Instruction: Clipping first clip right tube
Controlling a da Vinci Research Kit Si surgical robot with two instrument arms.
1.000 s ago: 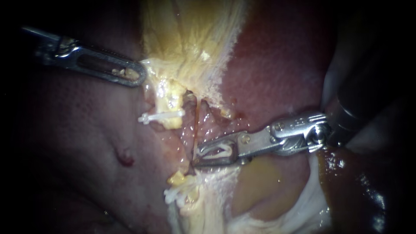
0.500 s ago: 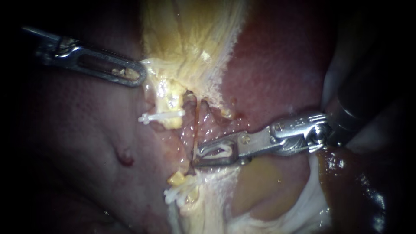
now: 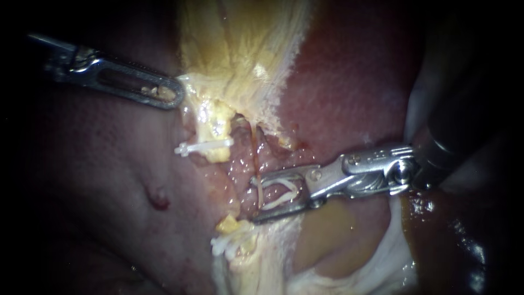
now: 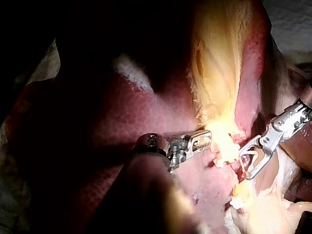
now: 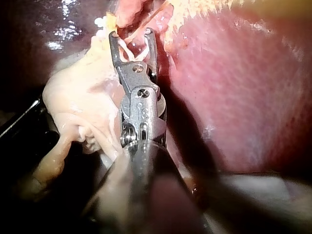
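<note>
The right instrument's [image 3: 255,199] end effector grasped a spread clip [image 3: 281,192] astride the right tube [image 3: 254,158], at four o'clock from the left instrument [image 3: 176,94], which was clenched on yellow tissue [image 3: 240,54].

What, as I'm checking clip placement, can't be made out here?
- Endoscope view: where the tube runs beyond the loaded clip in the right instrument; the lower jaw covers it.
- Left wrist view: tissue at the tip of the left instrument; glare washes it out.
- Right wrist view: the tube between the jaws; too small.

Red liver [image 3: 349,82], pale yellow tissue [image 3: 234,43] on it
</note>
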